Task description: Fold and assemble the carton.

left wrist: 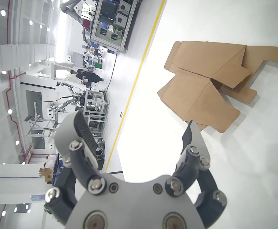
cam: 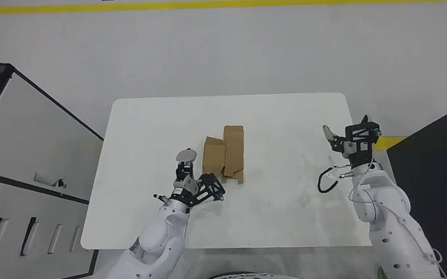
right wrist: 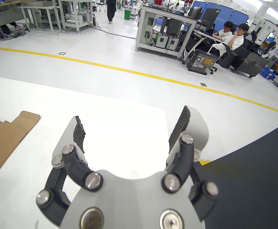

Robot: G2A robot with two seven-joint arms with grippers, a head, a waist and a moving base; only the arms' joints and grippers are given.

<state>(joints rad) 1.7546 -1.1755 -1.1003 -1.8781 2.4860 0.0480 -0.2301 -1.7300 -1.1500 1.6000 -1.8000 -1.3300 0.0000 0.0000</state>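
A flat brown cardboard carton [cam: 225,153] lies unfolded near the middle of the white table [cam: 285,211], its flaps spread out; the left wrist view shows the carton [left wrist: 208,82] with creased panels and one flap slightly raised. My left gripper [cam: 186,161] hovers just left of the carton, open and empty, and in its own view the left gripper [left wrist: 134,128] has one fingertip close to the nearest flap. My right gripper [cam: 340,137] is at the table's right edge, far from the carton, open and empty. A corner of the carton [right wrist: 15,130] shows in the right wrist view beside the right gripper [right wrist: 132,125].
A grey cabinet [cam: 24,146] stands left of the table. A dark panel [cam: 432,162] stands close to the right arm. The table's front and right areas are bare white surface.
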